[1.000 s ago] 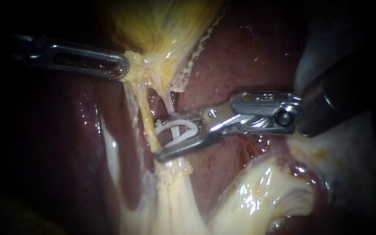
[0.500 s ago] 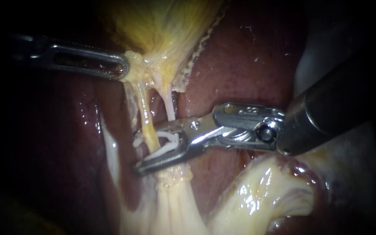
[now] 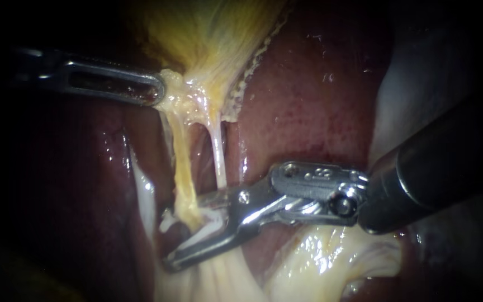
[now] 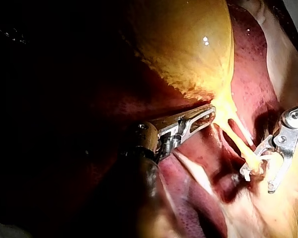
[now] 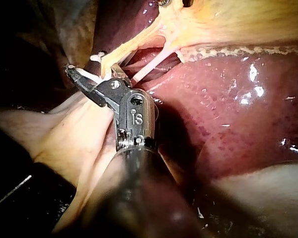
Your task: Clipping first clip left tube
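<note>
The yellow gallbladder [image 3: 208, 39] hangs over the dark red liver [image 3: 308, 95]. My left instrument [image 3: 155, 92] is shut on pale tissue at the gallbladder's lower end and holds it taut. Two tubes run down from there: a yellow left tube [image 3: 181, 162] and a thin whitish right tube [image 3: 218, 156]. My right instrument [image 3: 184, 232] has open jaws carrying an open white clip [image 3: 208, 221], and they straddle the left tube low down. The left wrist view shows the clip [image 4: 246, 173] around that tube [image 4: 241, 146]. In the right wrist view the jaws [image 5: 92, 67] sit across the tube [image 5: 124, 52].
Pale fatty tissue [image 3: 331, 263] bulges under the right instrument's wrist. A whitish strand [image 3: 141, 190] runs down beside the left tube. Liver surface [image 5: 228, 124] lies beside the right instrument's shaft. The right tube [image 5: 154, 62] passes just behind the upper jaw.
My right instrument has moved leftward and lower along the tubes; its open jaws and clip went from beside the left tube to straddling it. The left instrument keeps its hold.
</note>
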